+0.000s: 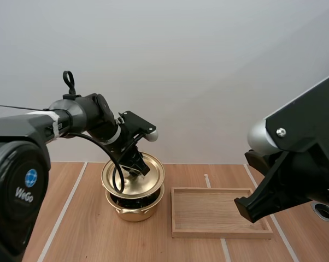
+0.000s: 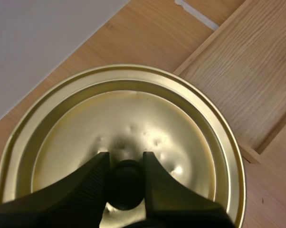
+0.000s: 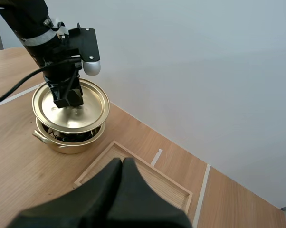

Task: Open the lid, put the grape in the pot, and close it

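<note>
A brass pot [image 1: 133, 208] stands on the wooden table left of the tray. Its brass lid [image 1: 133, 176] hangs slightly tilted just above the rim, with a gap between them. My left gripper [image 1: 136, 168] is shut on the lid's black knob [image 2: 125, 184]; its fingers [image 2: 93, 178] pinch the knob from both sides. Dark grapes [image 3: 57, 134] show inside the pot [image 3: 69, 141] through the gap under the lid [image 3: 86, 111]. My right gripper [image 3: 122, 164] is shut on nothing and hovers over the tray, to the right of the pot.
A shallow wooden tray [image 1: 208, 213] lies right of the pot, its corner close to the lid [image 2: 243, 80]. White tape lines [image 1: 63, 204] cross the table. A round hole [image 1: 324, 210] sits at the far right.
</note>
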